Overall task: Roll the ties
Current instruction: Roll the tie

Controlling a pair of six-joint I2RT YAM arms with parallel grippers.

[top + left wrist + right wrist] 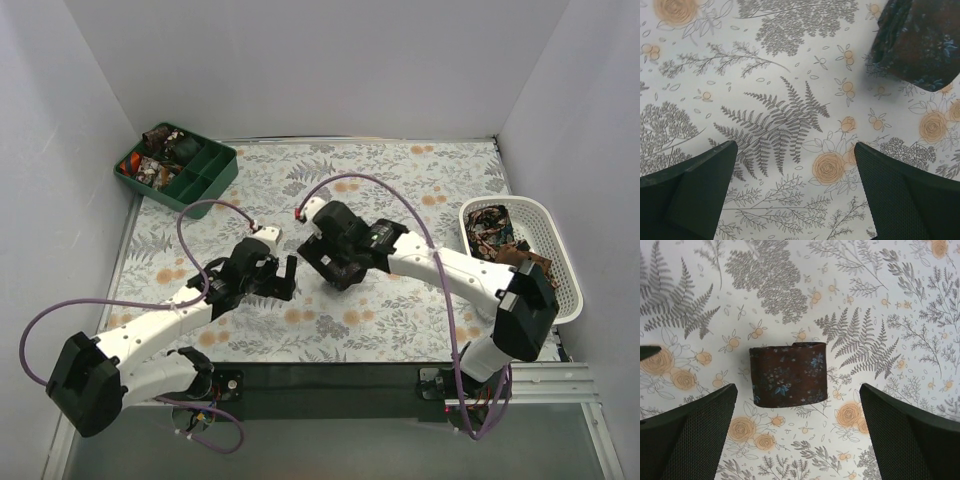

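Fingers [695,435] of the right gripper [318,266] stand wide apart and hold nothing; the left gripper [283,280] is spread just as wide, also empty. 1 rolled brown tie [788,374] lies on the floral cloth [400,180] between the right fingers and touching neither, with the left fingers near it but off to one side.

The coil looks finished, so the step in hand is probably lifting it. The left fingers should pinch across its flat sides so the loose outer end stays pressed down. The right arm should back away first, since the 2 grippers crowd each other at mid-table.

Open cloth lies toward the green tray [215,175] at far left. The white basket [560,290] of loose ties [495,228] hugs the right edge.
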